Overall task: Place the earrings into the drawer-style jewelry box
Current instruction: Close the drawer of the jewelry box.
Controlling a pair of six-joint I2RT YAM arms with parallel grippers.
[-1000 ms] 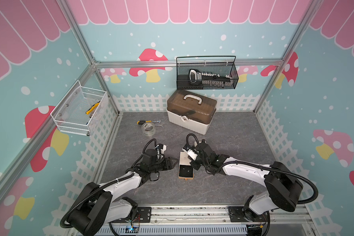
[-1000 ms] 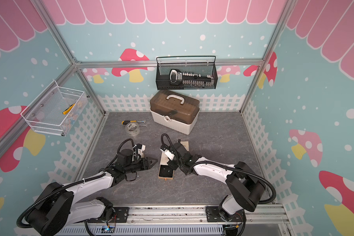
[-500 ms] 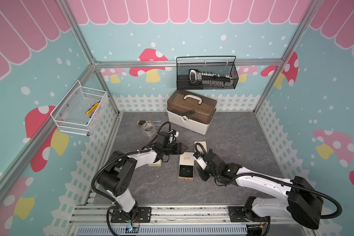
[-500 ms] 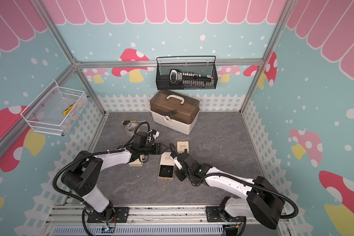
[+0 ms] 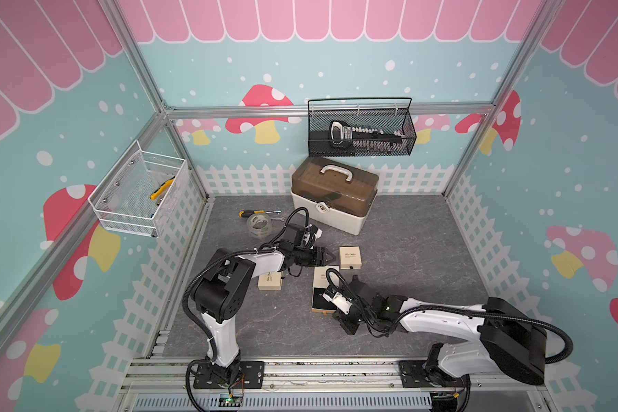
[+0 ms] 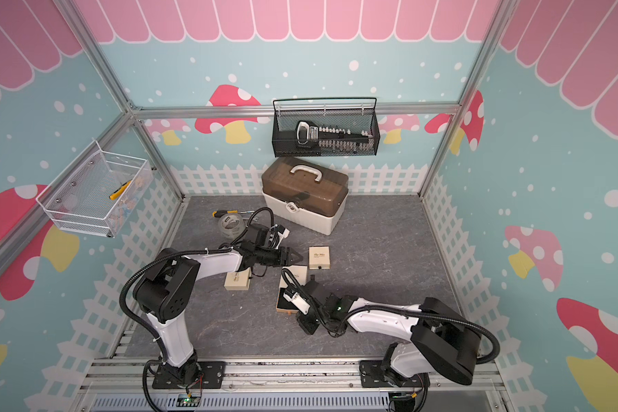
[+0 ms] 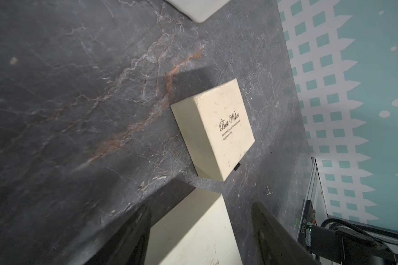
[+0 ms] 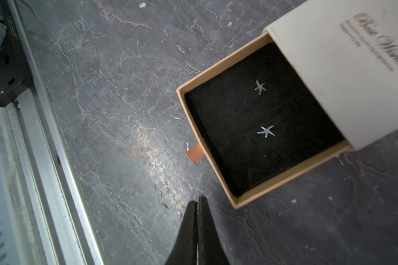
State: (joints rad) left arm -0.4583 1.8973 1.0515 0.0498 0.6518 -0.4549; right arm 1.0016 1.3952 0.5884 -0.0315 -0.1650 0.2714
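Now: two earrings (image 8: 260, 87) (image 8: 266, 131), three cream boxes.
Both earrings lie inside the open drawer (image 8: 223, 63). Right gripper (image 8: 197, 206), jaws pressed together, is just beside the drawer; left gripper (image 5: 330, 256), jaws spread, is near its sleeve (image 8: 342, 68). Two closed boxes (image 5: 350, 257) (image 5: 270, 281) are nearby.

White arms (image 5: 264, 262) — black joints (image 5: 222, 292), cables (image 5: 568, 342)

Access: drawer tray (image 8: 290, 172) open from above; sleeve (image 8: 345, 68) covers one end. Bare floor (image 5: 414, 257) right of closed box (image 5: 350, 257); toolbox (image 5: 334, 196) blocks rear.

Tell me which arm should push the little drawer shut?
Right, probably: the right gripper, shut, sits just off the front of the open drawer, near the pull tab. Both earrings already lie inside.
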